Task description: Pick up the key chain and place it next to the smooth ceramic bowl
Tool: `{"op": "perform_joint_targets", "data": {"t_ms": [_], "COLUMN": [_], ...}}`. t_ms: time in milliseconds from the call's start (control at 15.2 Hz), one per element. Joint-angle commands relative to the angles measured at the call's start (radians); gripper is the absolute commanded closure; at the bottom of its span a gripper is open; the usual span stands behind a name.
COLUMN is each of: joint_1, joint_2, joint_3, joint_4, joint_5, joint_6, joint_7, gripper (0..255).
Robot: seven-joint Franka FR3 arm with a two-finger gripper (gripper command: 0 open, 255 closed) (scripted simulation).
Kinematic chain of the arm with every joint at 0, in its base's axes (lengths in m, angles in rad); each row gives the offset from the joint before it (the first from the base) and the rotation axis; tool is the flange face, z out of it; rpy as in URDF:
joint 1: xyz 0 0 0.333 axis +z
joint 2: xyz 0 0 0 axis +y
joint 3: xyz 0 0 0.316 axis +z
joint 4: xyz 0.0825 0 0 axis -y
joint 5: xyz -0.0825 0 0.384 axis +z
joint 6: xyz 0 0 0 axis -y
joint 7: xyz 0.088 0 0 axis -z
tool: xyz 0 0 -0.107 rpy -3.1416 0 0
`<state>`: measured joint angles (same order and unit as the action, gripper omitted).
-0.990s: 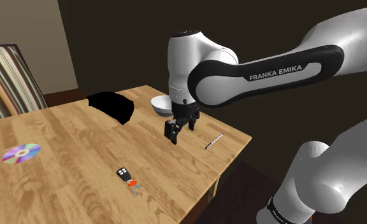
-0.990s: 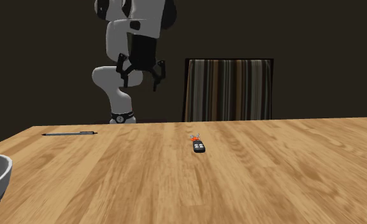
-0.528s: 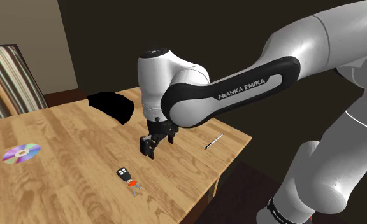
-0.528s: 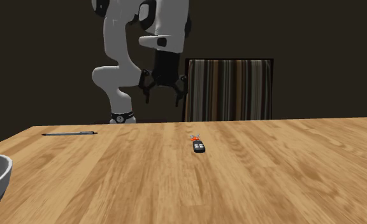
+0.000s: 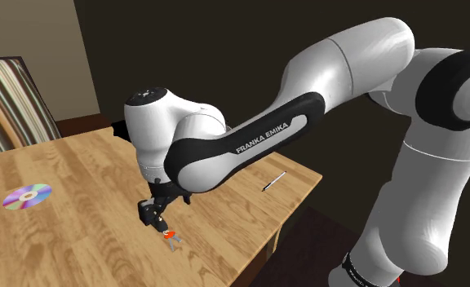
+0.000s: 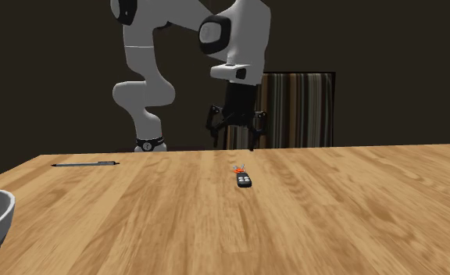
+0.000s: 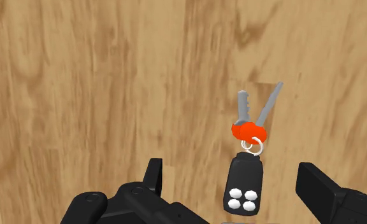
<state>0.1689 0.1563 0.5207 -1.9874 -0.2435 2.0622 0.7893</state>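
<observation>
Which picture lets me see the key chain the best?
The wrist view. There the key chain lies close, showing its black four-button fob, ring, orange tag and two keys. In the shoulder view the end effector hides part of it; in the second exterior view it is a small dark shape with an orange spot.

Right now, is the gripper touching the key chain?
Apart. The second exterior view shows the open gripper hanging in the air above the key chain, which lies on the table.
</observation>
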Motion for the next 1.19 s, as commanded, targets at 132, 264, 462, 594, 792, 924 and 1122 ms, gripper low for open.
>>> {"op": "perform_joint_targets", "data": {"t_ms": [132, 264, 462, 594, 792, 924, 1122], "joint_1": [0.037, 0.037, 0.038, 0.038, 0.038, 0.038, 0.038], "joint_2": [0.104, 0.115, 0.134, 0.144, 0.144, 0.144, 0.144], "joint_3": [-0.001, -0.005, -0.011, -0.015, -0.015, -0.015, -0.015], "joint_4": [0.081, 0.067, 0.049, 0.040, 0.040, 0.040, 0.041], "joint_5": [-0.059, -0.069, -0.084, -0.093, -0.093, -0.093, -0.093], "joint_6": [0.005, 0.028, 0.061, 0.079, 0.079, 0.079, 0.078], "joint_7": [0.056, 0.062, 0.072, 0.078, 0.078, 0.078, 0.078], "gripper": [0, 0, 0, 0, 0, 0, 255]}}
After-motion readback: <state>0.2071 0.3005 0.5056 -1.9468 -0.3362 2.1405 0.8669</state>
